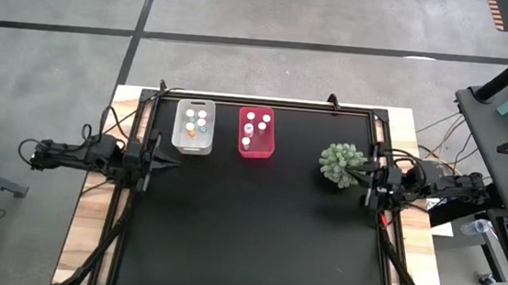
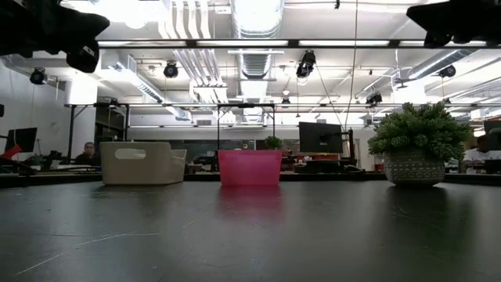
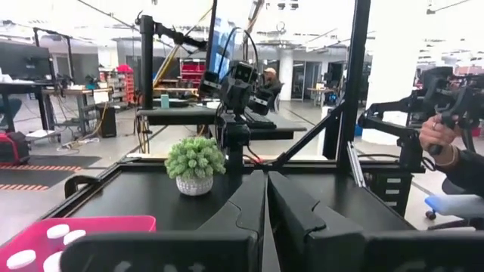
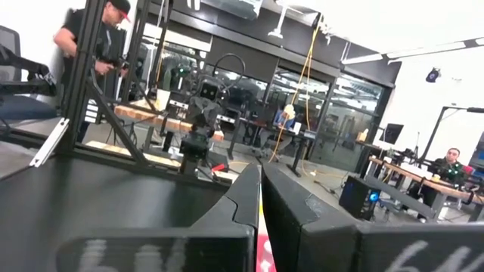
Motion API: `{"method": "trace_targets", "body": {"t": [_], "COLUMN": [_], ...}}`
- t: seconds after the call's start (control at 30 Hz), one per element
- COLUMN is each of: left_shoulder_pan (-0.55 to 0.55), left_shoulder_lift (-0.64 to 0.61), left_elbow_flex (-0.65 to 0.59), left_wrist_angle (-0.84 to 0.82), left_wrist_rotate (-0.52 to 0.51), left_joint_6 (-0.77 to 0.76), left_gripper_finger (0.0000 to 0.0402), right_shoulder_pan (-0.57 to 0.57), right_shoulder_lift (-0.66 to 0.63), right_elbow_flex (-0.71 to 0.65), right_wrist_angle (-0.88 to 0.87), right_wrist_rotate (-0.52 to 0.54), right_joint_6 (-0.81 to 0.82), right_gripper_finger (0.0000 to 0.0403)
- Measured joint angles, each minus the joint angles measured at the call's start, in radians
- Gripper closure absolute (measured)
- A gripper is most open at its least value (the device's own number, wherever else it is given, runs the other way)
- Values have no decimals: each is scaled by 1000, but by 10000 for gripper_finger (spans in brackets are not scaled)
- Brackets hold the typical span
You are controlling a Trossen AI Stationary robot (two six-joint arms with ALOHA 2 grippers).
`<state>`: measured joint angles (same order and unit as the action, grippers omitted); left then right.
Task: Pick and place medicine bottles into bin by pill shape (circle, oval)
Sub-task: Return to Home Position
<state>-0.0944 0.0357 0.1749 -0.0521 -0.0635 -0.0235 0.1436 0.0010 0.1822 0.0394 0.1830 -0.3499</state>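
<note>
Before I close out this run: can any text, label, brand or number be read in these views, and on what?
No text can be read in any view.
Labels on the white-capped medicine bottles in the translucent whitish tub and the bright red tub: too small to read.
Pale marks at the base of the left gripper: blurred, unreadable.
Pale marks at the base of the right gripper: blurred, unreadable.

Robotics lab: exposed ducts (image 2: 254, 23), workbenches (image 3: 174, 115).

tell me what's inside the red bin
The red bin holds about five white-capped bottles. Their pills are hidden under the caps; the low view shows only its wall.
</note>
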Motion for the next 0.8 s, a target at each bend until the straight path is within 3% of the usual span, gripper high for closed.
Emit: {"method": "trace_targets", "body": {"t": [0.8], "left_shoulder_pan": [0], "left_shoulder_lift": [-4], "left_elbow_flex": [-150], "left_wrist_angle": [178], "left_wrist_rotate": [6], "left_joint_6": [-23], "left_gripper_finger": [402], "right_shoulder_pan": [0], "right_shoulder_lift": [2], "right_elbow_flex": [-48], "right_wrist_angle": [3], "right_wrist_rotate": [0], "right_joint_6": [52], "right_gripper_finger": [394]}}
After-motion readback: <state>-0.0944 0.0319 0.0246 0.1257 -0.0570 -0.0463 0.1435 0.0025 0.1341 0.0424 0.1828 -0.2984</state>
